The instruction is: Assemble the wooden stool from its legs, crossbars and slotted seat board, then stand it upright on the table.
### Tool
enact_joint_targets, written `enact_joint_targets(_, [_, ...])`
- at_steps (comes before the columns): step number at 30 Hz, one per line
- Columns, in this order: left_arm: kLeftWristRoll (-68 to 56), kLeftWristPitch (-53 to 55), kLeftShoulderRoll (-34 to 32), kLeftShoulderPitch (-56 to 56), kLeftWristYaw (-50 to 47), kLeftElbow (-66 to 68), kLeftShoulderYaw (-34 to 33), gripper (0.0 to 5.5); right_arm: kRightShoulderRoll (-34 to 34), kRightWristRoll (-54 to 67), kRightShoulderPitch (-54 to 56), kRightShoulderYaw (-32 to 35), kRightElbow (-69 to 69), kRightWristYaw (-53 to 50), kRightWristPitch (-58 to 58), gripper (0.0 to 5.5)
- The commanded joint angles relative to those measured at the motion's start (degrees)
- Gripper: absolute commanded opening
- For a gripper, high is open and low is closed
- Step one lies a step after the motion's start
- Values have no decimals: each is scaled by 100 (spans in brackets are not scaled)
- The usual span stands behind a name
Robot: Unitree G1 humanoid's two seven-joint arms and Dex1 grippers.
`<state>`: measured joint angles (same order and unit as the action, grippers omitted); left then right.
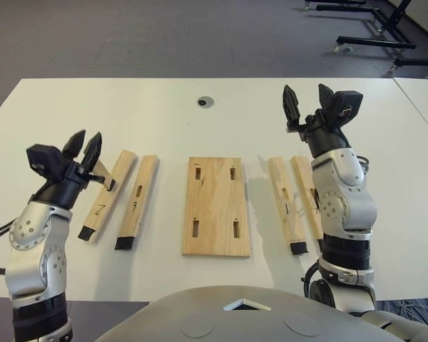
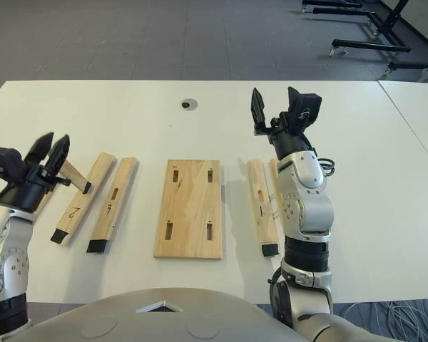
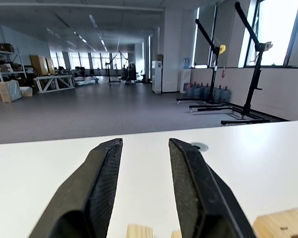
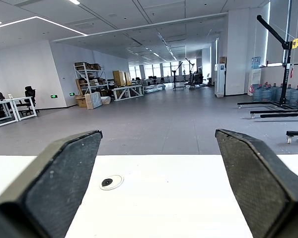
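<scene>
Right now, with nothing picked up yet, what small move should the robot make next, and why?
Probably lower the left gripper onto the small crossbar lying close by it. That gripper is open and nearest a part; the right gripper is also open and raised, and the seat board and legs lie flat, unassembled.

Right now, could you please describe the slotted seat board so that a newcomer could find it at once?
On the white table, the seat board lies in the middle, between two pairs of narrow legs. It is the only wide, flat rectangle there, with four slots near its corners.
</scene>
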<state>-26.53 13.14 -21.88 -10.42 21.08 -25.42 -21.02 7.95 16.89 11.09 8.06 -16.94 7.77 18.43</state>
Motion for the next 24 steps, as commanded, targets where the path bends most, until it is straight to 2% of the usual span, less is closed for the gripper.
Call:
enact_joint_targets(1, [-114,267,-123,587,-256,-297,16,176,-31,18,157,14,92,12,-114,421])
enact_joint_targets(7, [-398,800,-245,1567,-640,-638,26,176,-60,8,257,-25,196,7,-222,421])
enact_joint_targets(10, [-605,1014,-232,1715,-734,-709,-7,176,-81,-2,232,-31,179,7,-326,421])
enact_joint_targets(13, [-453,1032,-149,1345,-730,-548,63,176,-125,12,241,-64,204,28,-381,421])
enact_joint_targets(15, [-126,973,26,821,-686,142,326,176,-102,23,268,-69,205,59,-366,421])
enact_joint_targets(18, [382,345,270,-74,-612,1437,263,176,-17,102,385,-48,246,192,-299,421])
enact_joint_targets(21, [471,-34,350,-192,-532,1841,206,176,22,267,369,-73,29,363,-177,421])
enact_joint_targets(24, [325,-188,286,-76,-476,1695,126,176,-30,350,330,-125,-74,377,-153,421])
